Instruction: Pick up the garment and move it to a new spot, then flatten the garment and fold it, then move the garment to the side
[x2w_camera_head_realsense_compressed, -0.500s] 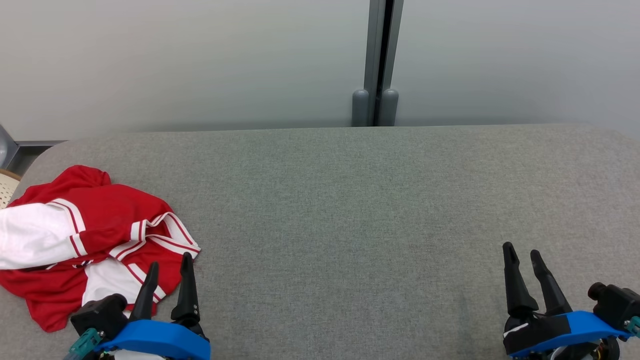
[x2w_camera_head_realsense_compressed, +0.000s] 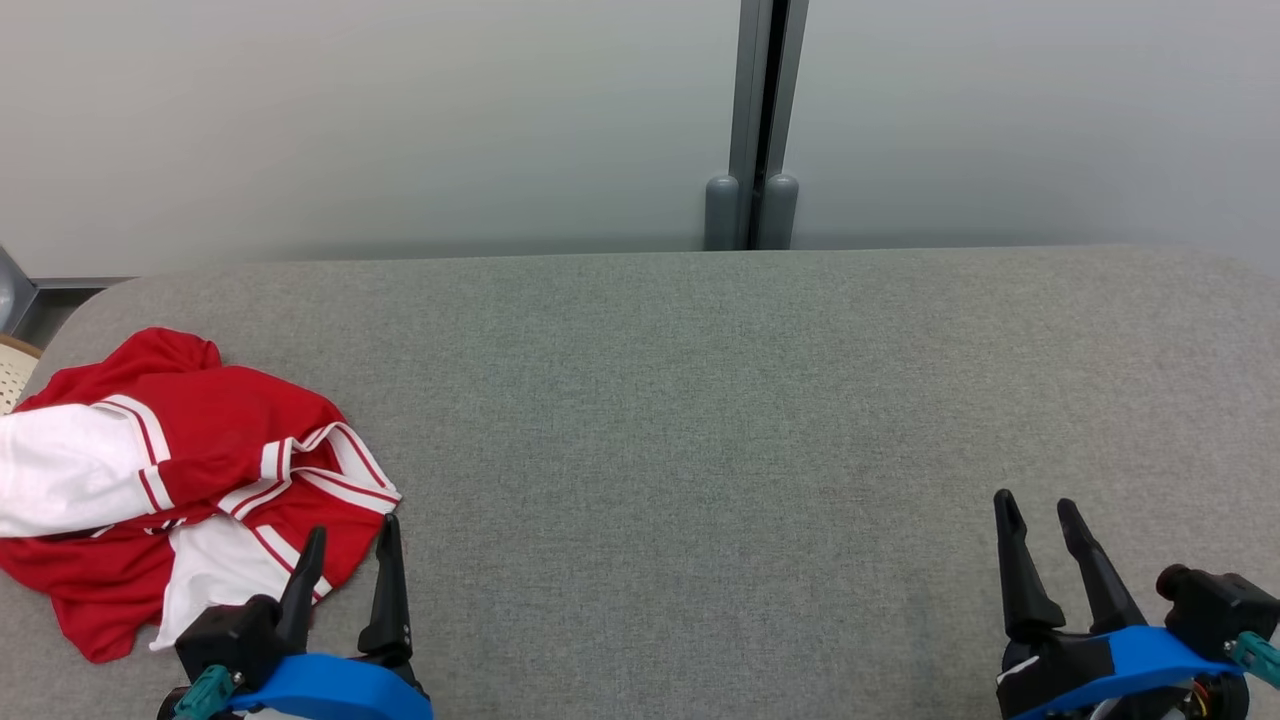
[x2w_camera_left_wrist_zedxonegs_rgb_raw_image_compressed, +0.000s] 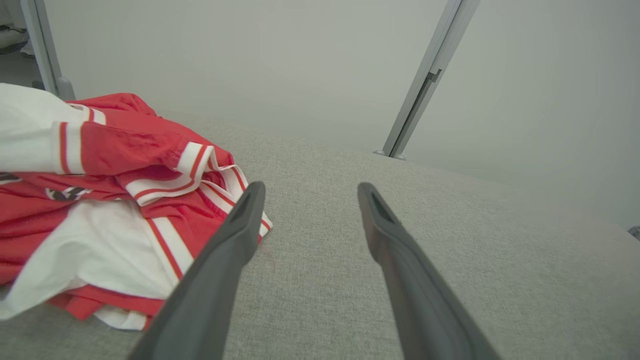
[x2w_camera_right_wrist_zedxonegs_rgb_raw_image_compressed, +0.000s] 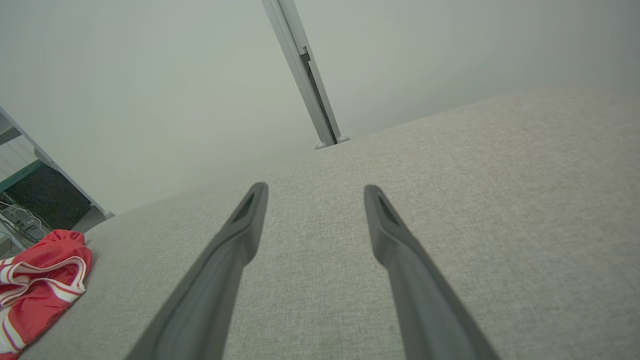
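Left pincer (x2w_camera_head_realsense_compressed: 354, 525), fingers apart and holding nothing, points away from the robot over a grey fabric surface (x2w_camera_head_realsense_compressed: 700, 400). Right pincer (x2w_camera_head_realsense_compressed: 1035, 500), likewise spread and empty, stands well apart from it at the opposite side, above bare fabric. A red garment (x2w_camera_head_realsense_compressed: 200, 430) with white sleeves and red-and-white striped trim lies crumpled ahead of the left pincer and to its left, near the surface's left end. In the head view that pincer's outer finger (x2w_camera_head_realsense_compressed: 300, 590) overlaps the garment's near hem, while the inner finger (x2w_camera_head_realsense_compressed: 388, 590) stands just beside the hem's right corner. Neither finger touches cloth. In the left wrist view the left pincer (x2w_camera_left_wrist_zedxonegs_rgb_raw_image_compressed: 311, 186) frames bare surface between its tips. There the garment (x2w_camera_left_wrist_zedxonegs_rgb_raw_image_compressed: 125, 150) is heaped beyond and left of the left-hand finger (x2w_camera_left_wrist_zedxonegs_rgb_raw_image_compressed: 215, 280), one white sleeve on top and a striped band folded toward the pincer. In the right wrist view the right pincer (x2w_camera_right_wrist_zedxonegs_rgb_raw_image_compressed: 315, 186) also frames bare surface, and the garment (x2w_camera_right_wrist_zedxonegs_rgb_raw_image_compressed: 45, 280) is seen far to its left, at the picture's lower left corner. Beyond both pincers a pale wall (x2w_camera_head_realsense_compressed: 400, 120) rises behind the surface. A grey post (x2w_camera_head_realsense_compressed: 760, 100) runs down the wall, ahead of the gap between the two pincers.
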